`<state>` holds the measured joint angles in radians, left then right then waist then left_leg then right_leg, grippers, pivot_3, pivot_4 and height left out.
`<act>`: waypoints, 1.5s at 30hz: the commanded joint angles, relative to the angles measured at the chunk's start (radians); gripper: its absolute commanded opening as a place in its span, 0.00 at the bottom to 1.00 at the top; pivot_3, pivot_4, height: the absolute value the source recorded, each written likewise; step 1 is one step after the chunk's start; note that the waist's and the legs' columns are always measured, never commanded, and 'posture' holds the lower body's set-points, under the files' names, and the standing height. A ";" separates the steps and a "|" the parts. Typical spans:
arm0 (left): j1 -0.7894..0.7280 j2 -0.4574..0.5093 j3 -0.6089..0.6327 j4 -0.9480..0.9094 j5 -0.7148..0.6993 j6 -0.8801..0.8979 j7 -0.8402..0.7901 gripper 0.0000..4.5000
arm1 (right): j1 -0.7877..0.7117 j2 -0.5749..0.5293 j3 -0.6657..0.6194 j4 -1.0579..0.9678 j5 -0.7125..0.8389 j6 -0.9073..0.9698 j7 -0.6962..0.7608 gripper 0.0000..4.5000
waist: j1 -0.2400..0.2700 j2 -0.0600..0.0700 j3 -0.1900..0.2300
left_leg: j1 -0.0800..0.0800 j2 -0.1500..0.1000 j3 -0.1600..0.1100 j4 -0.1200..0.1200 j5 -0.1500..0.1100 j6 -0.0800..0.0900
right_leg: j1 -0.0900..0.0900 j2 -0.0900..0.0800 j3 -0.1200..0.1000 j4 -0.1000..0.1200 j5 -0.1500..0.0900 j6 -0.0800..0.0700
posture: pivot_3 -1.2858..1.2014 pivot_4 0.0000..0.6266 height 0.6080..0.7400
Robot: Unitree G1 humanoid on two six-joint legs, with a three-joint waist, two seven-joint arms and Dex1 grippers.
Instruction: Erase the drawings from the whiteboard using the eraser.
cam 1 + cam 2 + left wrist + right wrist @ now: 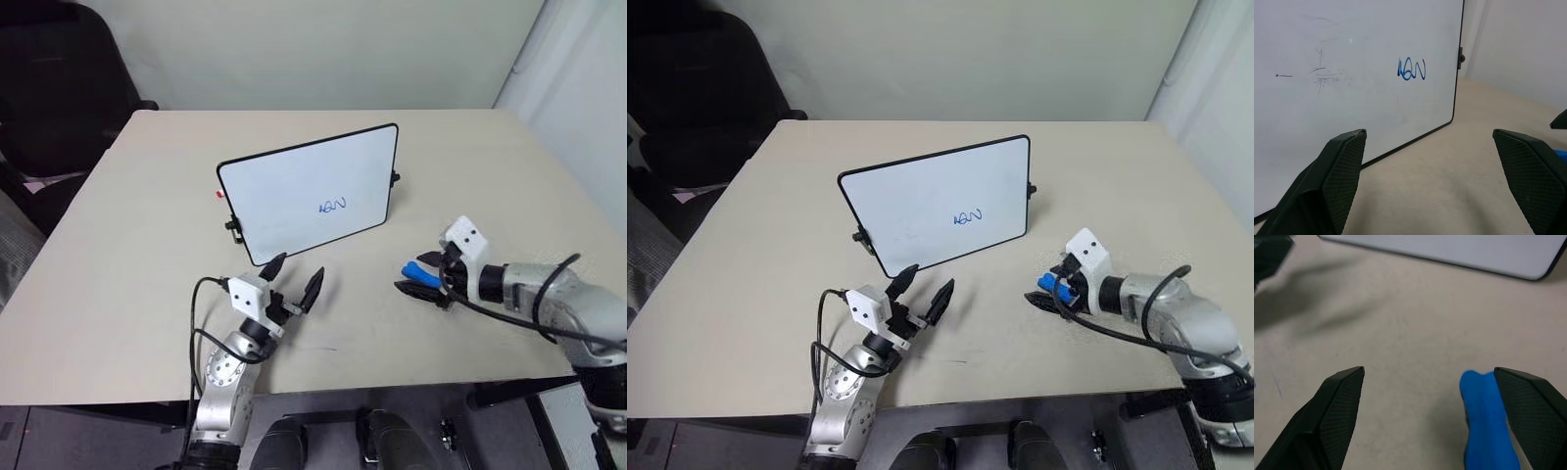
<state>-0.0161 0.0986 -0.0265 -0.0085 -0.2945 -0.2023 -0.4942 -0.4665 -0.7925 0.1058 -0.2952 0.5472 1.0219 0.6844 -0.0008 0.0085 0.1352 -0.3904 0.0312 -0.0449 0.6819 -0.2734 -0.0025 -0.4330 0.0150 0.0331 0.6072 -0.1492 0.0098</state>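
In the left eye view the whiteboard (309, 193) stands tilted at the centre of the table (118, 255), black-framed, with the small blue drawings (333, 207) low on its right half. At lower right the eraser (422, 270), a bright blue block, lies between the wide-spread fingers of the right gripper (415, 278), its long axis running toward the upper left of the frame. The left gripper (293, 279), at lower centre just below the board, is spread wide and holds nothing.

In the left wrist view the wavy blue scribble sits at upper centre above the parted fingers (1334, 171).

In the right wrist view the eraser lies at lower right, right beside one finger (1535, 406), pointing up the frame; whether it is gripped I cannot tell.
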 commanded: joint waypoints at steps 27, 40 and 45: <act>0.118 -0.001 0.024 -0.155 0.003 -0.027 0.061 1.00 | -0.265 -0.044 0.283 0.315 -0.241 0.034 0.242 0.16 | 0.004 0.000 0.000 | 0.000 0.000 0.000 0.000 -0.001 0.001 | -0.002 0.000 0.000 0.002 -0.003 -0.004 | 0.52 0.24 1.00; 0.143 0.018 0.011 -0.262 -0.013 -0.011 0.063 1.00 | -0.044 0.217 -0.071 0.050 -0.096 -0.134 0.066 0.10 | 0.003 0.000 0.000 | 0.002 0.000 0.000 0.001 -0.001 0.002 | 0.000 0.000 0.000 0.002 -0.004 -0.003 | 0.52 0.24 1.00; 0.118 0.029 0.023 -0.242 -0.016 -0.005 0.061 1.00 | -0.053 0.419 -0.119 0.050 -0.091 -0.136 -0.094 0.10 | 0.001 0.000 0.000 | 0.003 0.001 0.000 0.000 -0.001 0.002 | -0.001 0.000 0.000 0.004 -0.001 -0.005 | 0.52 0.24 1.00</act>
<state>0.1129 0.1223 -0.0122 -0.2292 -0.3000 -0.2017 -0.4318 -0.5032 -0.3927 0.0112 -0.2204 0.4461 0.9023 0.6363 -0.0002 0.0084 0.1353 -0.3873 0.0324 -0.0455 0.6821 -0.2747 -0.0004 -0.4335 0.0152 0.0335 0.6114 -0.1502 0.0048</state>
